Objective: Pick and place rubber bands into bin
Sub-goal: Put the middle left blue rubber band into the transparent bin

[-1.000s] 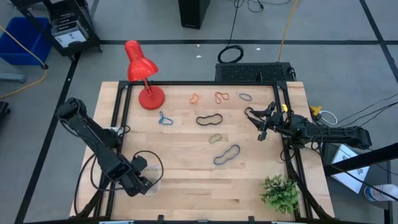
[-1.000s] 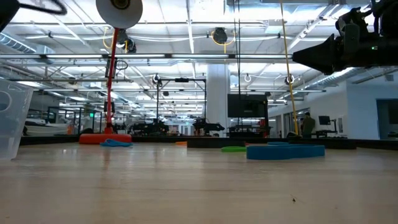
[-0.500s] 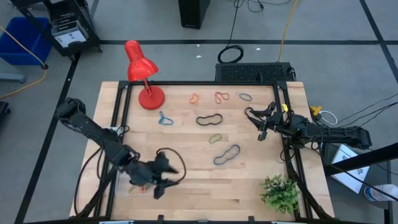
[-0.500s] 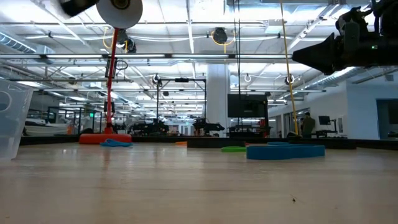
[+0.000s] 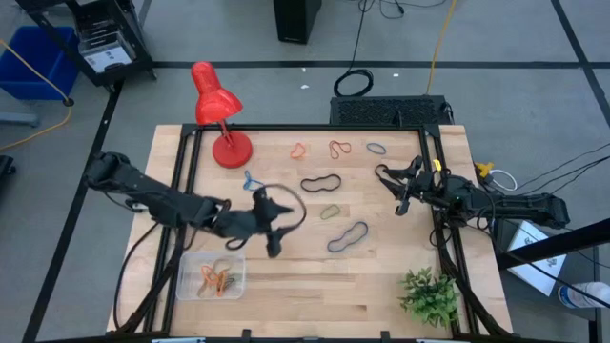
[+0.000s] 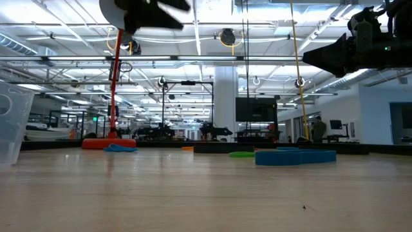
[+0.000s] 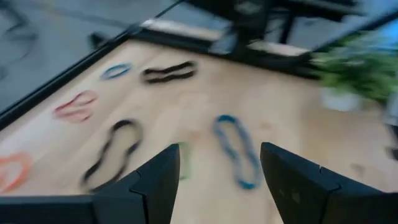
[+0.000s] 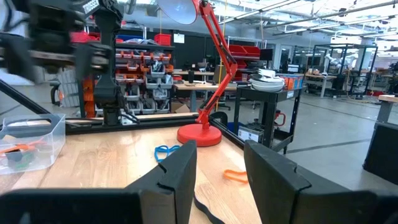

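Hovering over mid-table: left gripper [image 5: 276,227], fingers [image 7: 155,180] spread wide, nothing between them. Left arm stretches in from the table's left edge across the bin side.

Bin [image 5: 212,277] sits near the front-left corner of the table [image 5: 286,300], clear plastic, with a few orange bands and something green inside. Right wrist view shows it too [image 8: 31,144].

Rubber bands still on the wood:
- blue band [image 5: 253,182] just behind the left gripper, near the red lamp [image 5: 217,114]
- black wavy band [image 5: 321,183] mid-table
- green band [image 5: 330,211] in front of it
- dark blue band [image 5: 348,236] nearer the front
- orange band [image 5: 297,151], red band [image 5: 339,149], small blue band [image 5: 376,149] in a row along the far edge

Left wrist view looks down on the same group: black one [image 7: 112,152], blue one [image 7: 236,150], green partly behind a finger.

Right gripper [image 5: 398,195] waits at the right edge of the table, fingers [image 8: 180,174] parted, empty.

Potted plant [image 5: 429,295] at the front-right corner.
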Available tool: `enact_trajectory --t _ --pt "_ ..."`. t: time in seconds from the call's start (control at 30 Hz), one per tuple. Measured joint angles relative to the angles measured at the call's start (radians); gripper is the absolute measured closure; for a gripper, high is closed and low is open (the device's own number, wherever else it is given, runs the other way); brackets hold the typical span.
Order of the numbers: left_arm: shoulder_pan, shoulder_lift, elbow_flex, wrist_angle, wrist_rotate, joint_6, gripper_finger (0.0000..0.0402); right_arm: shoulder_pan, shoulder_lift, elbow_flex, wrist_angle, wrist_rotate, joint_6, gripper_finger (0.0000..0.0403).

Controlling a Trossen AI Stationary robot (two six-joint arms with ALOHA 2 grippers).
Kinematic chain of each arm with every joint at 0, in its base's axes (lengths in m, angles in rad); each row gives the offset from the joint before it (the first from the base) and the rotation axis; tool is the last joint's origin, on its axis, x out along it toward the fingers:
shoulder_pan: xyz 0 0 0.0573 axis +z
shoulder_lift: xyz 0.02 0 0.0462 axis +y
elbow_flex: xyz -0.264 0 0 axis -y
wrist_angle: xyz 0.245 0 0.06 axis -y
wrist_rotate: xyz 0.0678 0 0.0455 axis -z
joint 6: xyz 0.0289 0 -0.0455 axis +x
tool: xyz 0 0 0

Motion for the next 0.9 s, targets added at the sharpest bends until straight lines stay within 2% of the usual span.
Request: enact_trajectory --t 0.07,0.3,0.37,0.5,0.63,0.9 --pt "0.049 0.000 0.016 -0.094 0.003 -0.050 0.0172 0.000 0.000 0.000 -0.001 0.000 0.000 0.0273" --pt "0.208 0.017 0.196 -0.662 0.028 -0.189 0.0172 0.000 0.001 0.000 -0.001 0.000 -0.002 0.0273" --pt "0.261 0.015 0.242 -0.772 0.055 -0.214 0.0172 0.000 0.002 0.000 -0.002 0.000 -0.002 0.0273" --pt "0.374 0.017 0.261 -0.883 0.162 -0.236 0.0172 0.000 0.004 0.000 -0.002 0.001 -0.002 0.0273" --pt "0.468 0.015 0.233 -0.922 0.218 -0.250 0.0172 0.000 0.007 0.000 -0.002 0.000 -0.002 0.0273" --pt "0.541 0.055 0.144 -0.913 0.242 -0.295 0.0172 0.000 0.009 0.000 -0.002 0.000 -0.002 0.0273"
